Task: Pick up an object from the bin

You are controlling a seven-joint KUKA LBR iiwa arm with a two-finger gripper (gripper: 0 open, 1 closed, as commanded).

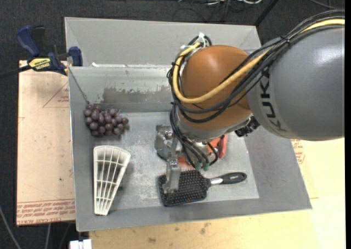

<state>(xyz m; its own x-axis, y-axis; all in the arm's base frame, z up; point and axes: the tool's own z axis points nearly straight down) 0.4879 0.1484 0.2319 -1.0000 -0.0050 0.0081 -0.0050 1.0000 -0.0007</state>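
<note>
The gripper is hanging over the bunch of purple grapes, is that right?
No. The camera view shows the gripper over the bristle head of the black hairbrush; the bunch of purple grapes lies apart, to the left.

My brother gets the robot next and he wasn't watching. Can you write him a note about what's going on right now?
Gripper: low in the bin, right over the left end of the black hairbrush. Whether it has a grip on it can't be told.
Things: the hairbrush lies at the front middle with its handle pointing right. Purple grapes sit at the back left, a white ribbed cone at the front left, and a red thing is partly hidden under the arm.
Done: the arm has reached in.
Left: grip one thing, probably the hairbrush, and lift it out.
</note>
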